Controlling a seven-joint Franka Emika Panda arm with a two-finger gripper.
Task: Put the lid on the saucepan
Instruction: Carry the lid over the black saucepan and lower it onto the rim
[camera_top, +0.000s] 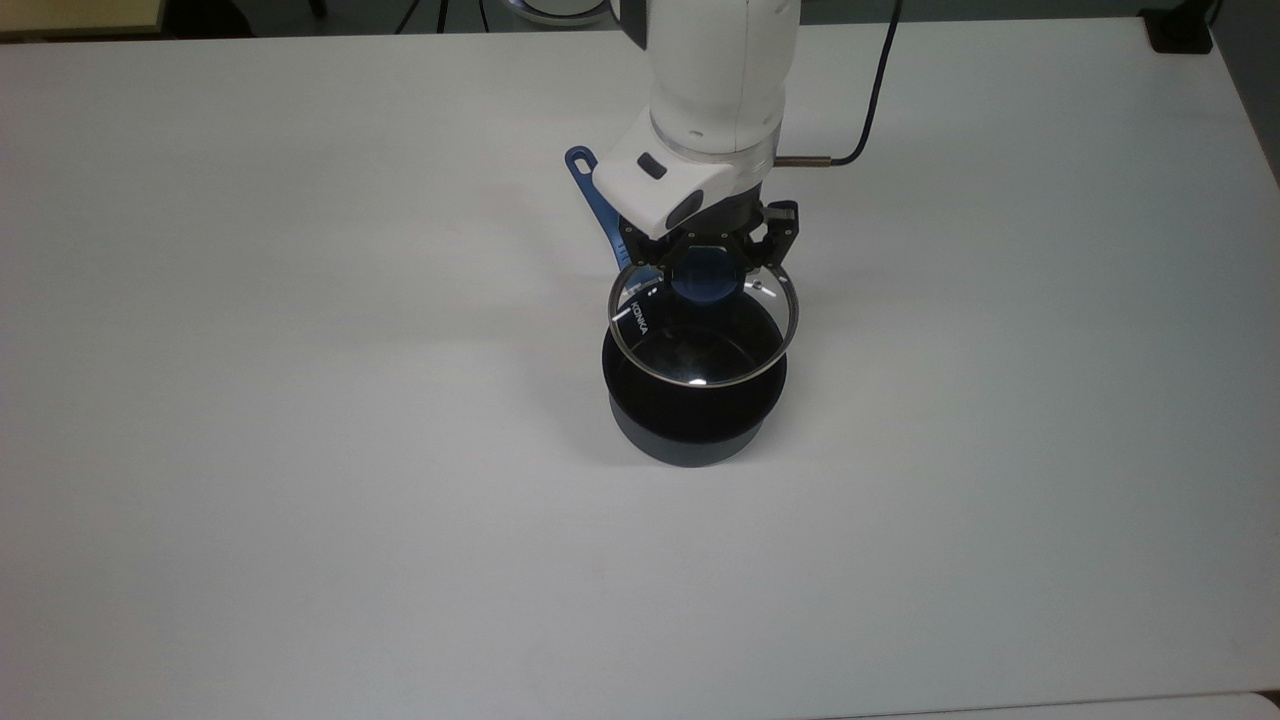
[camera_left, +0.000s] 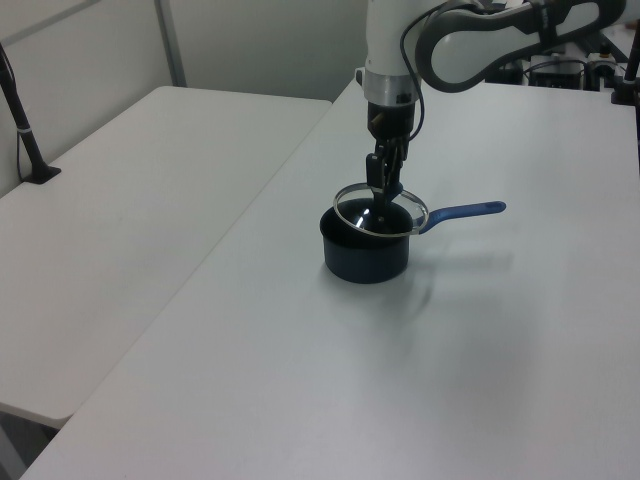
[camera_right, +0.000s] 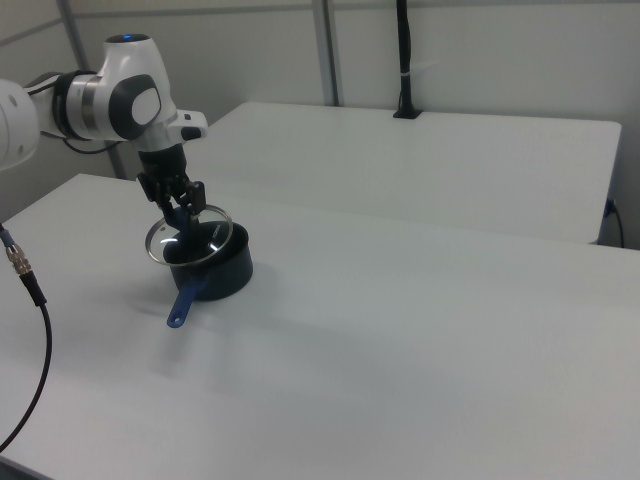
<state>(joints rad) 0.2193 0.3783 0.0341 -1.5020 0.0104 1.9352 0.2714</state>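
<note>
One hand (camera_top: 706, 262) clamps the lid (camera_top: 700, 335) by its blue knob. Lid hangs tilted above the saucepan (camera_top: 694, 420), not seated; saucepan sits on the surface (camera_top: 300, 400).

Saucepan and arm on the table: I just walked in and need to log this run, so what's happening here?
A single robot arm is holding the glass lid by its blue knob, its gripper shut on it. The lid hangs in the air above the saucepan, mostly over the opening but offset toward the handle side, and not yet resting on the rim. The saucepan stands alone on the white table, empty inside.
</note>
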